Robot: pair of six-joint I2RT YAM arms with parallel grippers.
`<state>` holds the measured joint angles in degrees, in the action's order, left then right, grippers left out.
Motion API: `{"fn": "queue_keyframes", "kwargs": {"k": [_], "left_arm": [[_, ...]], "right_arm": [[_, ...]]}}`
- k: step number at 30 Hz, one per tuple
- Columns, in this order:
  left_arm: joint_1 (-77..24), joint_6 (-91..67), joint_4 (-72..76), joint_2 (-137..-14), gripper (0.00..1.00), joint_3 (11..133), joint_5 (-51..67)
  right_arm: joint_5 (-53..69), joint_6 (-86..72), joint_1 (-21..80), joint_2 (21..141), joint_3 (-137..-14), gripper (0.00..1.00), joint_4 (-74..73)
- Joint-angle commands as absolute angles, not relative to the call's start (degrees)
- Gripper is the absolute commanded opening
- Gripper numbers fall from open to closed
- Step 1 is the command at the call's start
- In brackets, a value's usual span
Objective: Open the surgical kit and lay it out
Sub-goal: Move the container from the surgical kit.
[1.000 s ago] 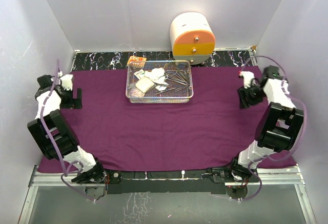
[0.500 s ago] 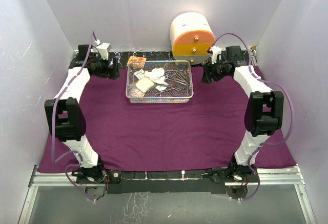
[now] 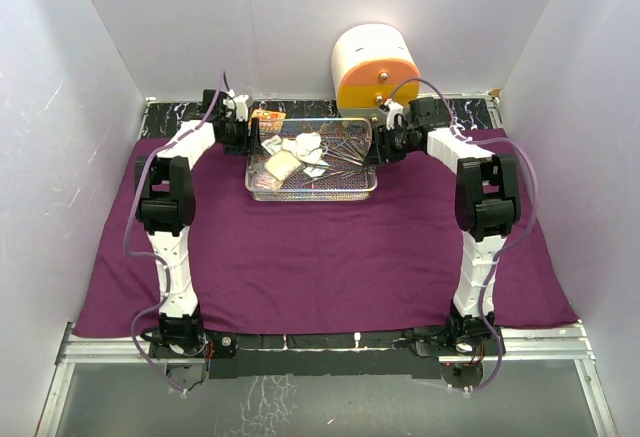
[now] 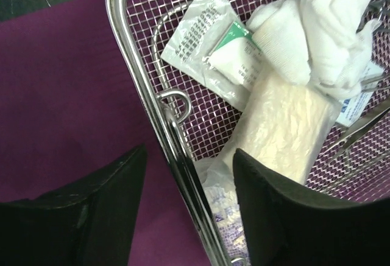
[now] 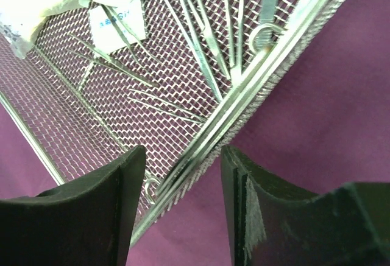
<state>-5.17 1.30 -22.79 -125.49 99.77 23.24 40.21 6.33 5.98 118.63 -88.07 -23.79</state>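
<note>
The left gripper (image 4: 187, 159) stands part-open astride the left short rim of the wire-mesh tray (image 3: 310, 195), one finger over the purple cloth (image 3: 320, 257), the other over the packets (image 4: 201, 44) and gauze wads (image 4: 323, 22), clamping nothing. The tray lies far-centre on the cloth, long axis left to right, with the ring-handled forceps (image 5: 207, 35) toward its right end. There the right gripper (image 5: 183, 153) likewise straddles the rim, part-open and empty.

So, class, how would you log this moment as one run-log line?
left end effector: open, astride tray left rim | right end effector: open, astride right rim | tray: on purple cloth, not lifted
</note>
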Motion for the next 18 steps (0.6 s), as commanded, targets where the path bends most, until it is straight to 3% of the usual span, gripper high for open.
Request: {"fn": "queue_keyframes", "kwargs": {"k": [1,11,18], "left_arm": [[-4.9,-0.4,-23.2,-123.1,0.51,99.5,24.6],[-4.8,1.1,-21.0,-117.3,0.23,91.8,17.3],[-2.9,3.9,-20.7,-114.0,0.22,88.0,11.1]], "right_arm": [[45.7,3.3,7.2,118.8,-89.4,0.48,-18.7],[48.3,-0.7,11.9,118.4,-87.1,0.43,-13.1],[48.0,-2.4,16.1,120.9,-90.0,0.43,-12.2]]}}
